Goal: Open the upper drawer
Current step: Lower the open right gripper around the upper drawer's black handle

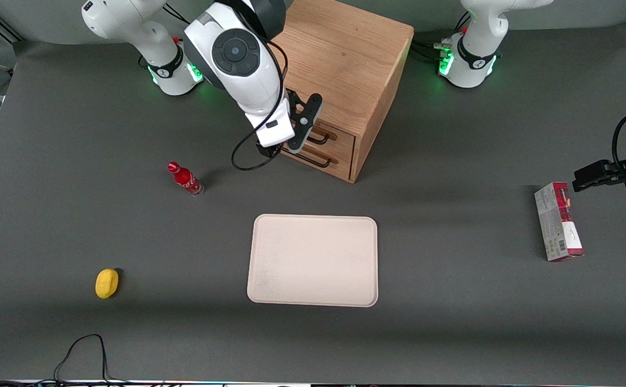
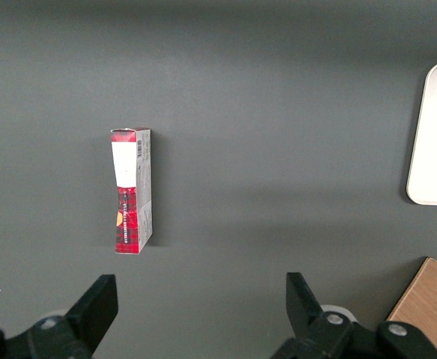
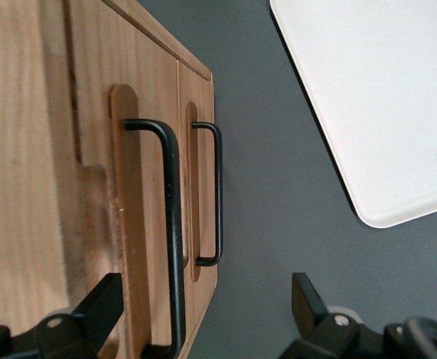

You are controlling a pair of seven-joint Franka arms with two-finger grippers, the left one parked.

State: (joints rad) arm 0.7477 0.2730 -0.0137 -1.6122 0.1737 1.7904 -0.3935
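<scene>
The light oak cabinet (image 1: 345, 59) stands at the back of the table, both drawers pushed in. The upper drawer (image 1: 339, 135) has a black wire bar handle (image 1: 321, 137); the bottom drawer's handle (image 1: 318, 159) sits just below it. My right gripper (image 1: 306, 126) is open, right in front of the upper drawer. In the right wrist view the upper handle (image 3: 173, 232) runs between my spread fingers (image 3: 99, 307), close to one of them and untouched by either. The bottom handle (image 3: 217, 194) lies beside it, and the gripper (image 3: 203, 307) holds nothing.
A cream tray (image 1: 313, 260) lies nearer the front camera than the cabinet; it also shows in the right wrist view (image 3: 376, 97). A red bottle (image 1: 185, 179) and a yellow fruit (image 1: 107, 282) lie toward the working arm's end. A red-and-grey box (image 1: 558, 221) lies toward the parked arm's end.
</scene>
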